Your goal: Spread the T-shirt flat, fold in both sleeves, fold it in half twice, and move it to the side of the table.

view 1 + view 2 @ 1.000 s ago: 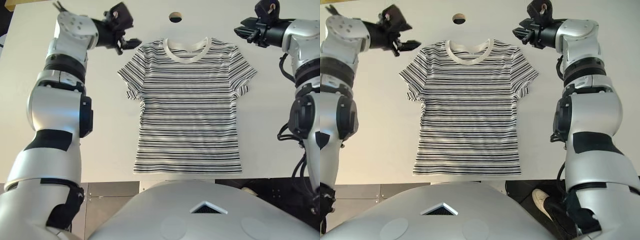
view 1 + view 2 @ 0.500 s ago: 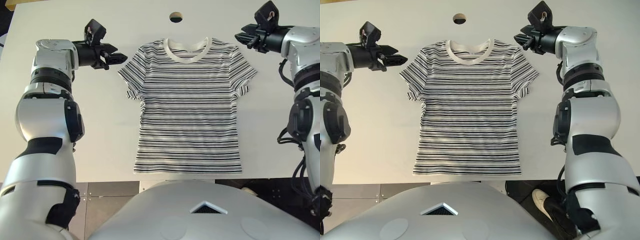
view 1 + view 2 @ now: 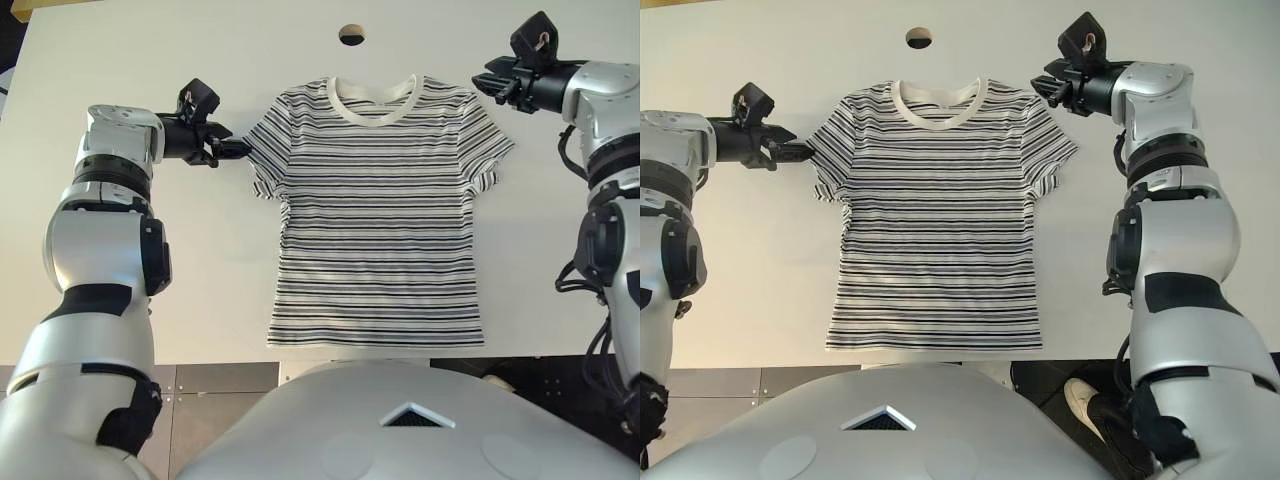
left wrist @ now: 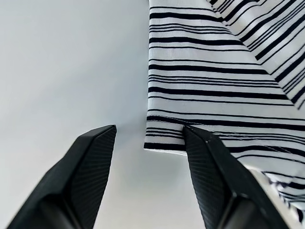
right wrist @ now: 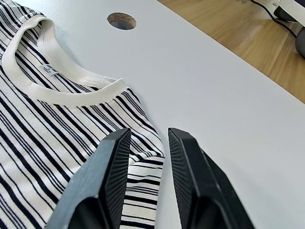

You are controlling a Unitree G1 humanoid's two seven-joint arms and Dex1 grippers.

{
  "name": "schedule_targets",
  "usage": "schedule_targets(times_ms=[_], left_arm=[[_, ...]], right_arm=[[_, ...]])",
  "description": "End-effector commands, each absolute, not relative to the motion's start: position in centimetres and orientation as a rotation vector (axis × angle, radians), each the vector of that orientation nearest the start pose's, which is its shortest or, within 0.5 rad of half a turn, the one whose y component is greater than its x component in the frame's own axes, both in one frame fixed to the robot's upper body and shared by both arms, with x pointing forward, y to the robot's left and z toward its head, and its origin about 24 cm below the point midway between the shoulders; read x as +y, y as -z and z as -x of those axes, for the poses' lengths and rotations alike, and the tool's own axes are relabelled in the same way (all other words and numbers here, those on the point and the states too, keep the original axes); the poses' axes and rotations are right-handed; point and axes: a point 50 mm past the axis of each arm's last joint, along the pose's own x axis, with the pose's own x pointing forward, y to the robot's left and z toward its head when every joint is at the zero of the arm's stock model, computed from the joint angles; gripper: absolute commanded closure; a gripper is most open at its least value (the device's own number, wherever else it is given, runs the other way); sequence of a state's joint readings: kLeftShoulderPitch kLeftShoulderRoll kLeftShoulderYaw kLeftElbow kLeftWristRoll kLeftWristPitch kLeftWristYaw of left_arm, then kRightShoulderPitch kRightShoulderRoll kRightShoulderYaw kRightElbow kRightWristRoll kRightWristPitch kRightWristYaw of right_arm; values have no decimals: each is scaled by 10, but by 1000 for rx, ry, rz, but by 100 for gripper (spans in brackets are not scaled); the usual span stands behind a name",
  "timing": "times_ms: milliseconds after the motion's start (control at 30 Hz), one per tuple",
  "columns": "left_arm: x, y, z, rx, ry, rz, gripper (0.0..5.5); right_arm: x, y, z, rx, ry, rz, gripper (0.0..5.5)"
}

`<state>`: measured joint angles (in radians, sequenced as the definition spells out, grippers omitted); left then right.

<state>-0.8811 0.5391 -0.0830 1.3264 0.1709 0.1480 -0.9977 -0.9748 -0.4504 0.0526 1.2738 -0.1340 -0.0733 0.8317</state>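
Observation:
A black-and-white striped T-shirt (image 3: 378,205) with a white collar lies spread flat, face up, in the middle of the white table (image 3: 140,300). My left gripper (image 3: 238,149) is open right at the hem of the shirt's left sleeve (image 4: 167,136); one finger (image 4: 205,162) rests at the sleeve's hem, the other (image 4: 90,157) over bare table. My right gripper (image 3: 1043,85) is open low over the right shoulder, and its fingers straddle a stretch of shoulder fabric (image 5: 147,160) near the collar (image 5: 71,88).
A round cable hole (image 3: 351,34) sits in the table just beyond the collar. Bare tabletop stretches on both sides of the shirt. Wooden floor (image 5: 248,33) lies past the table's far edge.
My left gripper has swung down from beside the shoulder to the left sleeve's hem. My right gripper has edged slightly closer to the right shoulder. The shirt has not moved.

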Motion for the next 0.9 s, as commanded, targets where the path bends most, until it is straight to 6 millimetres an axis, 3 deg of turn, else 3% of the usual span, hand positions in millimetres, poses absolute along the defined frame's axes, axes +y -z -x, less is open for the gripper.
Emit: schedule_targets(times_ms=[33, 100, 600, 900], left_arm=[[264, -33, -332, 899, 653, -272, 289], [260, -31, -331, 907, 673, -258, 289], [250, -28, -330, 919, 729, -223, 528], [255, -37, -335, 842, 698, -199, 537]], right_arm=[[-224, -97, -380, 409, -650, 427, 406], [-225, -98, -381, 405, -639, 427, 406], [-229, -97, -381, 398, -588, 422, 406], [-229, -96, -381, 401, -589, 421, 406]])
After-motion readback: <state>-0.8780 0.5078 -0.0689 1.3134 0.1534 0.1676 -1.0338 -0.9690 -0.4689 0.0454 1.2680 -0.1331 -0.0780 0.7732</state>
